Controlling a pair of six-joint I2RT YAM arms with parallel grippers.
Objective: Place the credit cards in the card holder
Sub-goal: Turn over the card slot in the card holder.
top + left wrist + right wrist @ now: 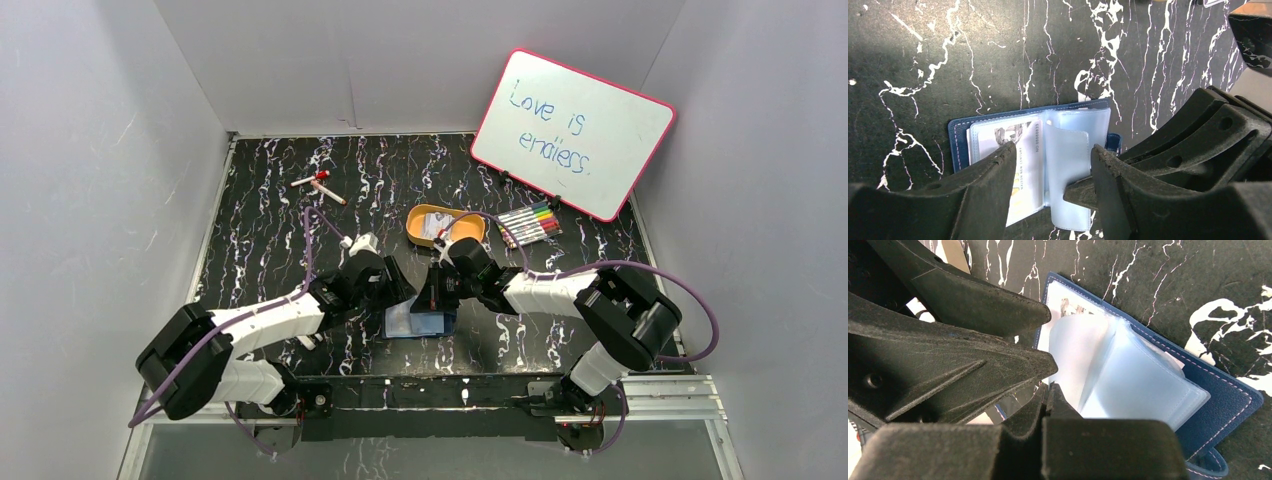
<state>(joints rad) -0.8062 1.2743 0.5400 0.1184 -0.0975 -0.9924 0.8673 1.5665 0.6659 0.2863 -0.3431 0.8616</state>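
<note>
The navy card holder [418, 322] lies open on the black marbled table, its clear sleeves [1138, 385] fanned up. One pale credit card [1025, 150] with dark print lies on the holder's [955, 135] left half; whether it sits fully inside a sleeve I cannot tell. My left gripper [1052, 150] is open, one finger over the card and the other beside an upright sleeve [1068, 165]. My right gripper [1049, 390] is shut, and its tips [1080, 192] touch that sleeve from the right. In the top view both grippers [395, 290] [432, 295] meet over the holder.
An orange oval tray [445, 213] with pale items stands just beyond the grippers. A row of coloured markers [528, 224] lies to its right, below a pink-framed whiteboard [572, 133]. A loose red marker [317, 186] lies at the back left.
</note>
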